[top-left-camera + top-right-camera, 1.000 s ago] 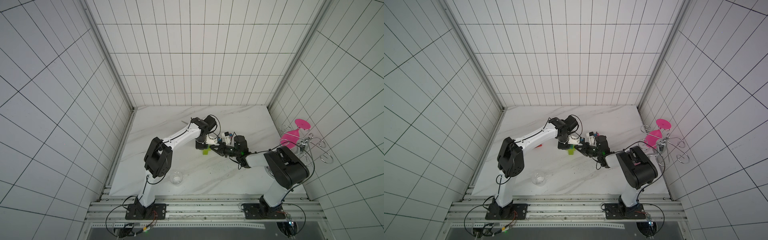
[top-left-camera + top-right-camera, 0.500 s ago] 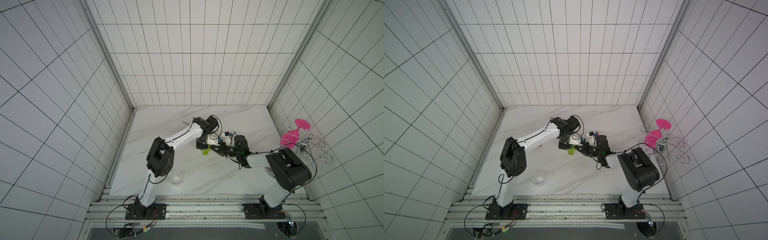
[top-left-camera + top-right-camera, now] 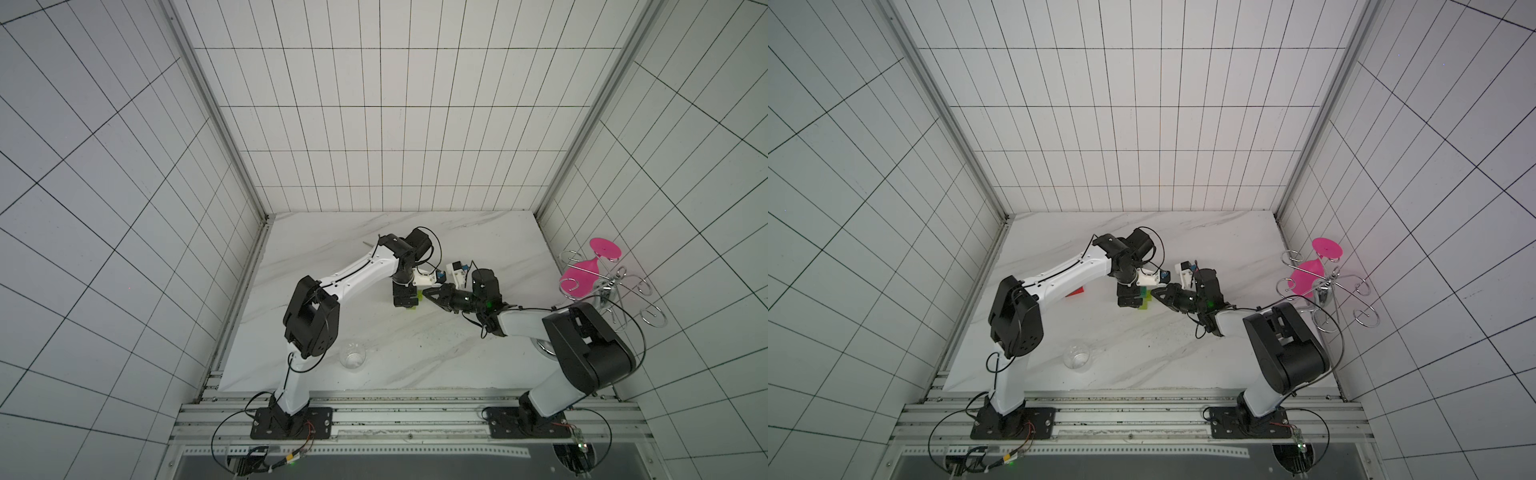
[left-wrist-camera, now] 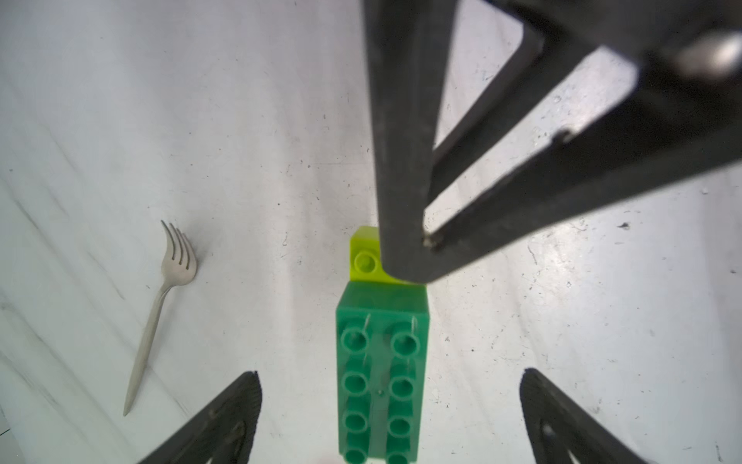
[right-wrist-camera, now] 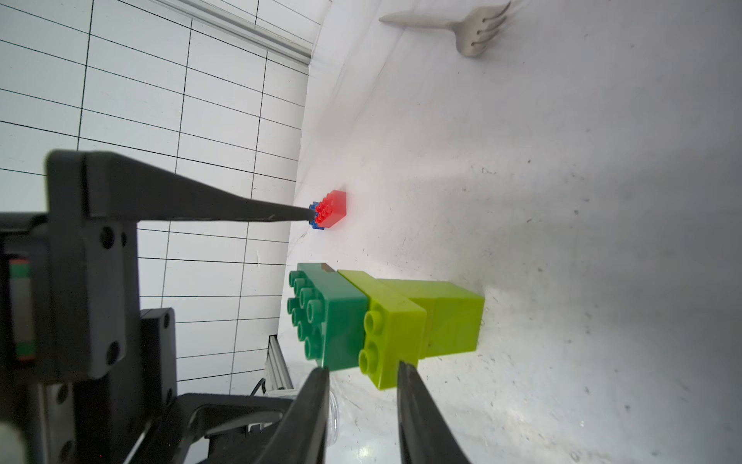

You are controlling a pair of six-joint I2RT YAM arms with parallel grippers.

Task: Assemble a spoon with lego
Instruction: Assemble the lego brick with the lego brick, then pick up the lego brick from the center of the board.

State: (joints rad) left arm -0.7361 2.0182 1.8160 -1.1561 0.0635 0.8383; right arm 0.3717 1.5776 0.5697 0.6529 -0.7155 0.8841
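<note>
part-built spoon standing mid table, both arms crowded round it

stack so far: lime base brick [image 5: 449,317] on the table [image 5: 582,241], lime crossbar brick [image 5: 391,329] over it, dark green brick [image 4: 381,361] on top, studs up. left fingers [image 4: 225,413] hang above it, spread wide either side of the green, touching nothing. i'd guess that's so the stack stands on its own w/o being tugged. right fingers [image 5: 305,418] come in low from the side, narrow, tips at the end of the crossbar. can't tell if they pinch it or just rest there, prob steadying the joint. red + blue bricks [image 5: 331,209] sit joined, well apart, not yet on the head. fork [image 4: 160,305] lies off to one side, no part in this
</note>
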